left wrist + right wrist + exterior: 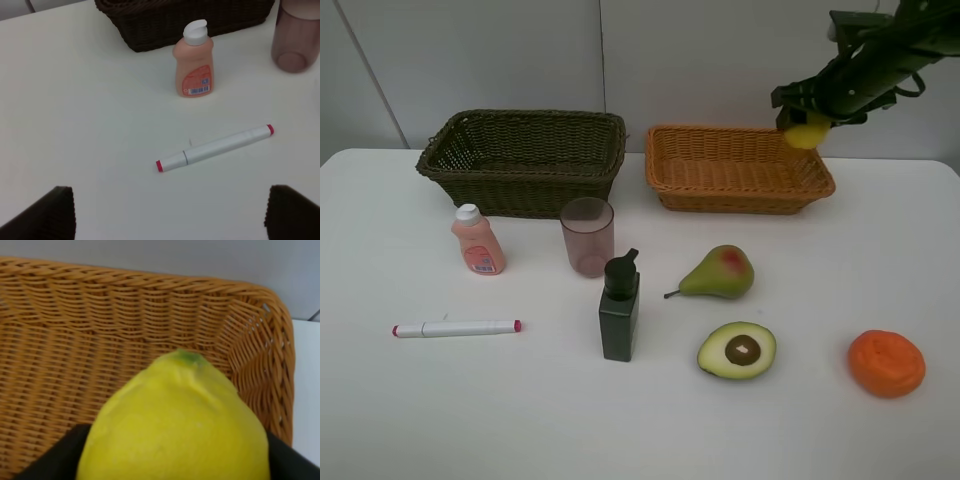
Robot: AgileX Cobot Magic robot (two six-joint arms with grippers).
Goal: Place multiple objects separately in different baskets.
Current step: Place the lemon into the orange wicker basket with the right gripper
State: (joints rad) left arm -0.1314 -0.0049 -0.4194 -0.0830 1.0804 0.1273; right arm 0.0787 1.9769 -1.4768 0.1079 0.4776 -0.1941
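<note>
My right gripper [806, 128] is shut on the yellow toy lemon [807, 130] and holds it above the right end of the orange-tan basket [665, 170]; in the right wrist view the lemon [175, 425] fills the foreground over that basket [75, 330]. The dark olive-brown basket [450, 165] stands at the back left. On the table lie the pear [720, 273], avocado half [737, 350], orange [886, 362], pump bottle [619, 308], pinkish cup [587, 236], peach bottle [477, 241] and marker [456, 327]. My left gripper [170, 215] is open above the marker [215, 147], outside the high view.
The left wrist view also shows the peach bottle [194, 60], the cup [295, 35] and the dark basket's wall [150, 25]. A grey wall stands behind the baskets. The white table [440, 420] spreads to the front.
</note>
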